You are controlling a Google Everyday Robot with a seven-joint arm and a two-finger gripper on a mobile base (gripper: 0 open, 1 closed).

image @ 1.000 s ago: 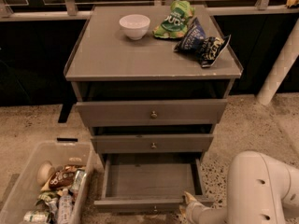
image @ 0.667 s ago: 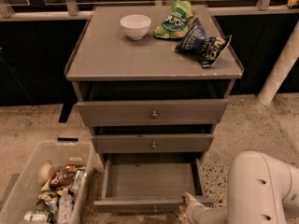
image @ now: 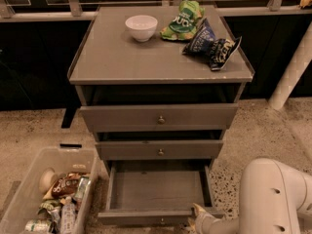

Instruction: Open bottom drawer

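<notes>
Grey three-drawer cabinet with the bottom drawer (image: 156, 191) pulled out, lower centre of the frame.

The bottom drawer shows a plain grey, bare interior, and its front lies near the lower edge of the frame. The hand (image: 199, 216) sits at the right end of that front, touching or just beside it; whether it is open or closed cannot be told. The pale arm (image: 273, 199) fills the lower right corner. The middle drawer (image: 158, 150) and top drawer (image: 158, 117) stand above it. On the counter (image: 122, 57) rest a white bowl (image: 141, 27), a green snack bag (image: 183, 21) and a dark blue snack bag (image: 212, 45). A clear bin (image: 22, 194) of packaged items lies at lower left.
</notes>
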